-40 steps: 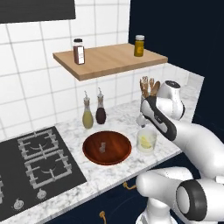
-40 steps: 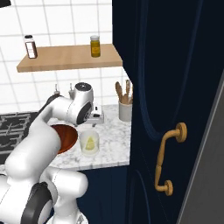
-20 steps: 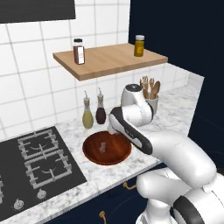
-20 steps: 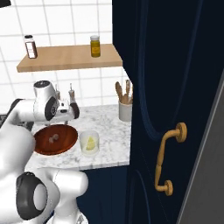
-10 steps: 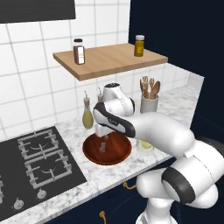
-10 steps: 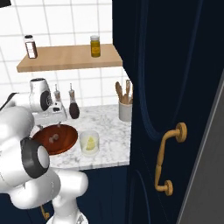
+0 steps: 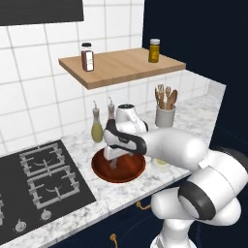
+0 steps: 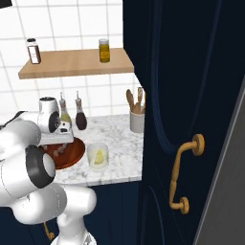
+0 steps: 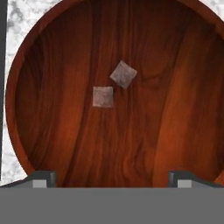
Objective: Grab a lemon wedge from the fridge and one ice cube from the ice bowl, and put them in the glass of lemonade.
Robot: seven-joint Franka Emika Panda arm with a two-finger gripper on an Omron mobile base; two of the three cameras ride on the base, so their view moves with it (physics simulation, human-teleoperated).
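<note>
The ice bowl [image 7: 127,170] [image 8: 72,155] [image 9: 183,109] is a wide reddish-brown wooden dish on the marble counter. Two ice cubes lie near its middle, one [image 9: 123,74] turned diamond-wise and one [image 9: 103,96] square beside it. My gripper [image 7: 112,159] [image 8: 59,151] [image 9: 112,178] hangs just above the bowl, pointing down, open with nothing between its fingers; the cubes lie ahead of the tips. The glass of lemonade [image 8: 97,155] stands right of the bowl with a yellow lemon wedge [image 8: 99,157] inside it. A dark-grey slab [image 8: 225,182] at the right edge may be the fridge; I cannot tell.
Two slim bottles [image 7: 97,127] [image 8: 80,117] stand behind the bowl. A grey cup of wooden utensils [image 7: 165,112] [image 8: 137,119] is at the back right. The hob [image 7: 41,177] lies left of the bowl. A wooden shelf [image 7: 121,65] hangs above. A navy door with a gold handle [image 8: 184,177] stands right.
The arm has swung left from over the glass to over the ice bowl and come down toward it. The gripper stayed open.
</note>
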